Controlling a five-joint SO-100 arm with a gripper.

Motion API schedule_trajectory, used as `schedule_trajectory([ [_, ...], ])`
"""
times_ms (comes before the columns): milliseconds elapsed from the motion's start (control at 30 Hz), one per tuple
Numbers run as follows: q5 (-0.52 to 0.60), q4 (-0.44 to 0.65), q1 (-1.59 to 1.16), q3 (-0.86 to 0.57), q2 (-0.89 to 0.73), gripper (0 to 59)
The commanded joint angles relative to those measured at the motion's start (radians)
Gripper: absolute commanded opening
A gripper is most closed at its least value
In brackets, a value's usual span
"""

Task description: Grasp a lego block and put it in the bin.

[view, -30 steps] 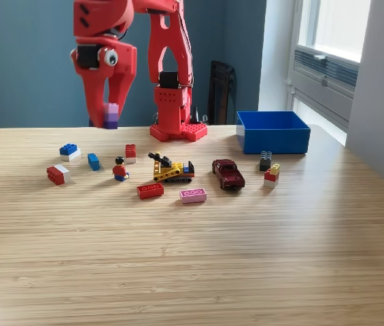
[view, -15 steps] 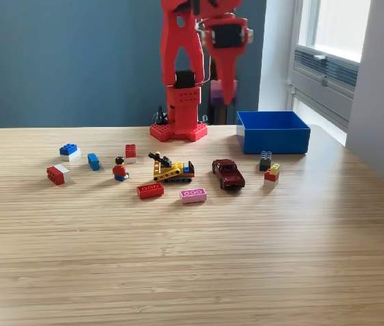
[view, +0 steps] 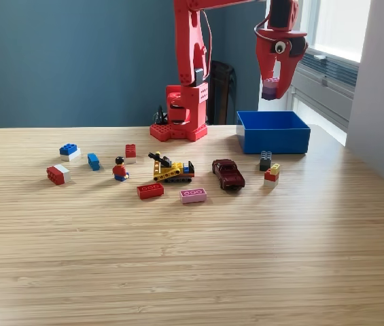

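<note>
My red gripper (view: 272,88) hangs in the air above the blue bin (view: 273,132), pointing down. It is shut on a small purple lego block (view: 270,85) held between its fingers. The bin stands at the back right of the wooden table in the exterior view. More lego blocks lie on the table: a red one (view: 150,191), a pink one (view: 193,195), a red-and-white one (view: 58,174) and a blue-and-white one (view: 69,151).
The arm's red base (view: 180,129) stands at the table's back centre. A toy figure (view: 120,169), a yellow toy vehicle (view: 170,168), a dark red toy car (view: 228,174) and small block stacks (view: 270,175) sit mid-table. A window and wall close the exterior view's right.
The gripper has swung from the exterior view's left, past the base, to above the bin, still carrying the purple block. Nothing on the table has moved.
</note>
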Motion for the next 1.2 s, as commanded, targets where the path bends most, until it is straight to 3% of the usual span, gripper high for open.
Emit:
schedule_trajectory([
  [33, -0.032, 0.032, -0.115, 0.051, 0.084, 0.0],
  [333, -0.104, 0.029, -0.169, 0.110, 0.017, 1.3],
  [433, -0.129, 0.029, -0.167, 0.101, -0.015, 14.2],
  [533, -0.149, 0.029, -0.167, 0.092, -0.037, 31.0],
  [633, -0.158, 0.029, -0.167, 0.080, -0.043, 35.7],
  [767, -0.158, 0.029, -0.167, 0.049, -0.043, 33.6],
  [867, -0.147, 0.029, -0.164, 0.009, -0.035, 28.5],
  [1067, -0.114, 0.029, -0.118, -0.071, -0.029, 7.3],
  [1200, -0.087, 0.028, -0.012, -0.097, -0.028, 0.1],
])
